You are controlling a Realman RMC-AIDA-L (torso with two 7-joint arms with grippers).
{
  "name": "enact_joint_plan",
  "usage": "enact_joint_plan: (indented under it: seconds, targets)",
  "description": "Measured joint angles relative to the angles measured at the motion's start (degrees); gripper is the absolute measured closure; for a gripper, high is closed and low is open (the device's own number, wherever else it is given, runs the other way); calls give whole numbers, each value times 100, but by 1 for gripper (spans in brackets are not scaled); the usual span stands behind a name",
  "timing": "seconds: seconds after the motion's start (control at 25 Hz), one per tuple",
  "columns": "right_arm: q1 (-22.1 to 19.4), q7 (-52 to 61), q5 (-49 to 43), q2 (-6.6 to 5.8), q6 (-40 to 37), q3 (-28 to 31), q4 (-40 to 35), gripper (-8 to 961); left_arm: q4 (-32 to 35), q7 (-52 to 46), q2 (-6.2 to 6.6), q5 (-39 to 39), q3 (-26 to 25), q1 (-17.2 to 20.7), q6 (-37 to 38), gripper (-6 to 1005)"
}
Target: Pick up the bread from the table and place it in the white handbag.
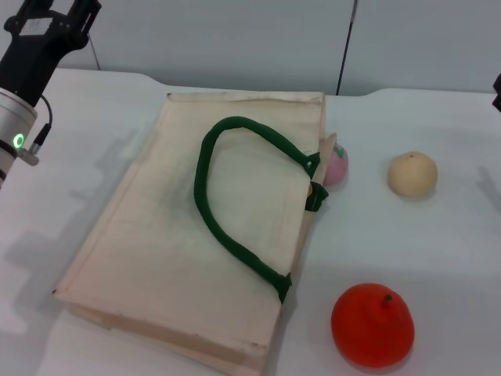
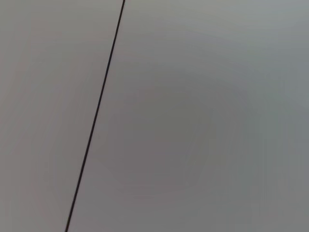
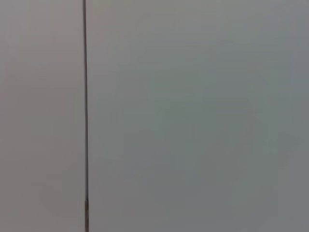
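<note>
Three foods on the plain white table (image 1: 438, 258): a round tan ball (image 1: 412, 173) lying at 3 o'clock, an orange fruit (image 1: 373, 325) at 5, a pink fruit (image 1: 337, 165) touching the bag's mouth.
Flat cream fabric white handbag (image 1: 156, 235): lying centre, its green rope handle (image 1: 227, 227) on top.
Bread: not showing clearly; an orange speck at the bag's mouth, cannot tell.
Left gripper (image 1: 55, 17): hovering at 11 o'clock; grip cannot be told.
Right arm (image 1: 497, 86): showing only as a dark sliver at 3 o'clock.
Progress: looking either unstarted or finished.

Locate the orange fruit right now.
Head view: the orange fruit sits on the table, robot's near right, beside the white handbag, nearer than the tan ball.
</note>
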Motion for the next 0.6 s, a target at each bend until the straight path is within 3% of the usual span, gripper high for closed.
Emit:
enact_joint_plan:
  seconds: [0.6]
  targets:
    - [-28,0,0,0,7,4,46,59,132,22,11,-190,1,55,63,377]
